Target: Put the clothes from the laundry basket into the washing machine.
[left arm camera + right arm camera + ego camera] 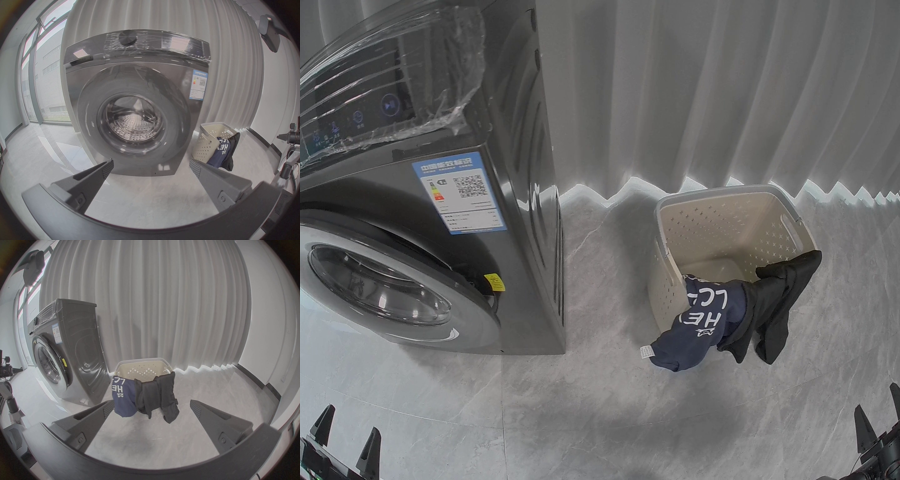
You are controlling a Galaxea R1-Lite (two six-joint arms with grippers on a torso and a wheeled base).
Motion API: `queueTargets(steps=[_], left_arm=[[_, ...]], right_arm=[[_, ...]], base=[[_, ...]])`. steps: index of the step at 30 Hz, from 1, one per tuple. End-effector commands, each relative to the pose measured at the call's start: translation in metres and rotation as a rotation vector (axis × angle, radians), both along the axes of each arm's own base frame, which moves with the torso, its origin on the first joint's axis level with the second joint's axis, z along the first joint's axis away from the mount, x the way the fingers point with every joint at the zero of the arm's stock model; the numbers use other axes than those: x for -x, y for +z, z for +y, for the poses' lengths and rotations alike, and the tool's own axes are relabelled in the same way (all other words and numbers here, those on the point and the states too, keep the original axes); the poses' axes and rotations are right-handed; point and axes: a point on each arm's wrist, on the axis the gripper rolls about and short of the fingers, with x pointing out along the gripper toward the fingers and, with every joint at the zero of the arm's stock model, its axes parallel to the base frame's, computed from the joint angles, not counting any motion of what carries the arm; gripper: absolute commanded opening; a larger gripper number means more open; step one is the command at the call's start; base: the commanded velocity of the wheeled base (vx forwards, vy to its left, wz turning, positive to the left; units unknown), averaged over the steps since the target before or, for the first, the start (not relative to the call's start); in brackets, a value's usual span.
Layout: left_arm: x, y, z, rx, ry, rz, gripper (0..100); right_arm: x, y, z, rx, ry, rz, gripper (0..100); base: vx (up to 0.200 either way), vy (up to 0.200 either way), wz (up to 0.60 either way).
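Note:
A beige laundry basket (731, 212) stands on the floor to the right of the washing machine (506, 187). A navy garment with white letters (700, 325) and a black garment (775, 300) hang over the basket's near rim. The machine's round glass door (381, 287) stands ajar. My left gripper (347, 437) is low at the left, open and holding nothing, facing the machine door (132, 123). My right gripper (878, 415) is low at the right, open with nothing between its fingers, facing the basket (143, 368) and the clothes (150, 394).
White curtains (725, 87) hang behind the basket. Grey tiled floor (612, 406) spreads between me, the machine and the basket. Plastic film (394, 75) covers the machine's control panel. A window (47, 72) stands beyond the machine.

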Motion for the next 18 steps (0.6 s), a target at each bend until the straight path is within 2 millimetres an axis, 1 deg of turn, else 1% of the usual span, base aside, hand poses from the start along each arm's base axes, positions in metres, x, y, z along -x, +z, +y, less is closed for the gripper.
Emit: queueTargets(steps=[1, 18], left_arm=[[0.0002, -0.0049, 0.0, 0.001, 0.0, -0.002, 100], [0.0002, -0.0049, 0.0, 0.001, 0.0, -0.002, 100]], right_arm=[[-0.0001, -0.0052, 0.0, 0.001, 0.0, 0.001, 100], [-0.0001, -0.0052, 0.0, 0.001, 0.0, 0.001, 100]], base=[[0.0, 0.2, 0.0], [0.0, 0.2, 0.0]])
